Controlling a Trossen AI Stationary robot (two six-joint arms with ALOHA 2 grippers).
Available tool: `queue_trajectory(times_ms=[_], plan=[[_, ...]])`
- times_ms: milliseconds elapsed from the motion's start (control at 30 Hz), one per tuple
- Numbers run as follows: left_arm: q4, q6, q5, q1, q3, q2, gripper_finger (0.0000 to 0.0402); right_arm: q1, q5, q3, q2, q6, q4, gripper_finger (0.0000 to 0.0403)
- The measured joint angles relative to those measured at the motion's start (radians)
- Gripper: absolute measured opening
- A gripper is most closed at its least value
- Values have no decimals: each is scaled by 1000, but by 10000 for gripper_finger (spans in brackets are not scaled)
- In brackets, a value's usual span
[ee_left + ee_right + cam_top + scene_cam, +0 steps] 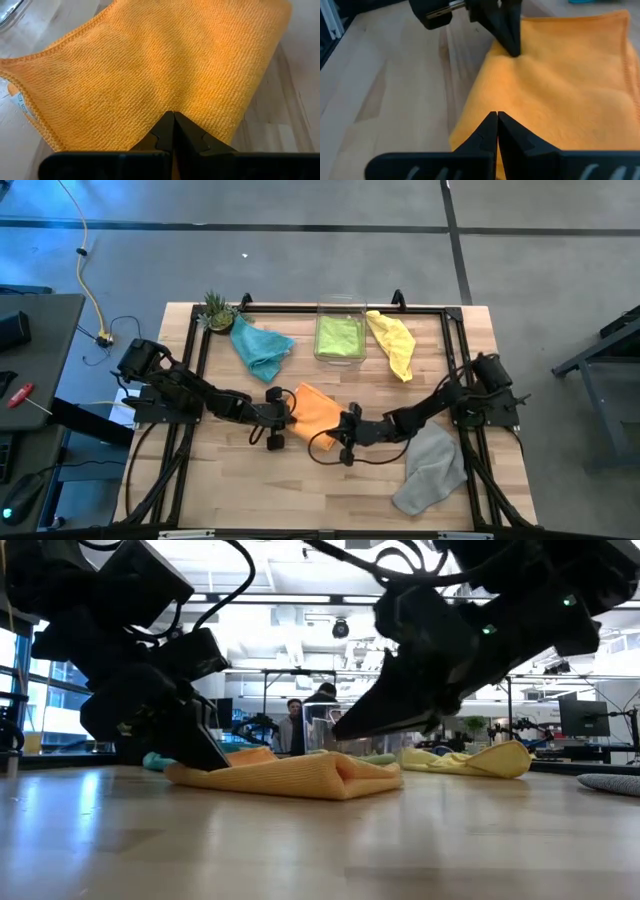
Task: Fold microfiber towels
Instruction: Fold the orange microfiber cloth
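The orange towel (318, 408) lies folded in layers on the table's middle, with a rounded fold (372, 776) at its right end. My left gripper (173, 117) is shut, its tips down on the towel's left part (215, 762). My right gripper (496, 117) is shut and hangs a little above the towel's right part (338, 732), touching nothing. The teal towel (260, 348) and yellow towel (392, 342) lie at the back. The lime green towel (340, 335) is in a clear bin. The grey towel (432, 468) lies at the near right. My left gripper presses its shut fingertips (512, 49) down on the orange towel's top layer (170, 102), near the towel's left edge. The fingers slant down from the table's left. The cloth dents slightly under the tips, and the towel lies flat on the table.
A clear bin (340, 308) stands at the back middle and a small potted plant at the back left. A black frame (200, 340) runs along the table's sides. Bare wood shows at the near left (240, 490). People stand in the room beyond (293, 725).
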State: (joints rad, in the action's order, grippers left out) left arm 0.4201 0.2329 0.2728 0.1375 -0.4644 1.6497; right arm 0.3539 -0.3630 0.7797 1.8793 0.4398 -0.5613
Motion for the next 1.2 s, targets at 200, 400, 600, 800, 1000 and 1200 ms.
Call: queue_trajectory(times_ms=[200, 400, 600, 800, 1000, 1200], plan=[[-1, 1, 1, 0, 0, 0, 0, 0, 54, 72, 78, -22, 3, 5], [-4, 1, 14, 0, 0, 0, 0, 2, 112, 94, 137, 5, 7, 5], [-8, 3, 26, 0, 0, 0, 0, 18, 135, 96, 136, 5, 38, 5], [4, -3, 30, 0, -1, -3, 0, 26, 141, 96, 134, 7, 62, 5], [109, -40, 25, -2, -2, -29, 0, 26, 156, 96, 134, -12, 66, 5], [150, -106, 26, -95, -2, -26, 0, 26, 179, 96, 133, -39, 69, 5]])
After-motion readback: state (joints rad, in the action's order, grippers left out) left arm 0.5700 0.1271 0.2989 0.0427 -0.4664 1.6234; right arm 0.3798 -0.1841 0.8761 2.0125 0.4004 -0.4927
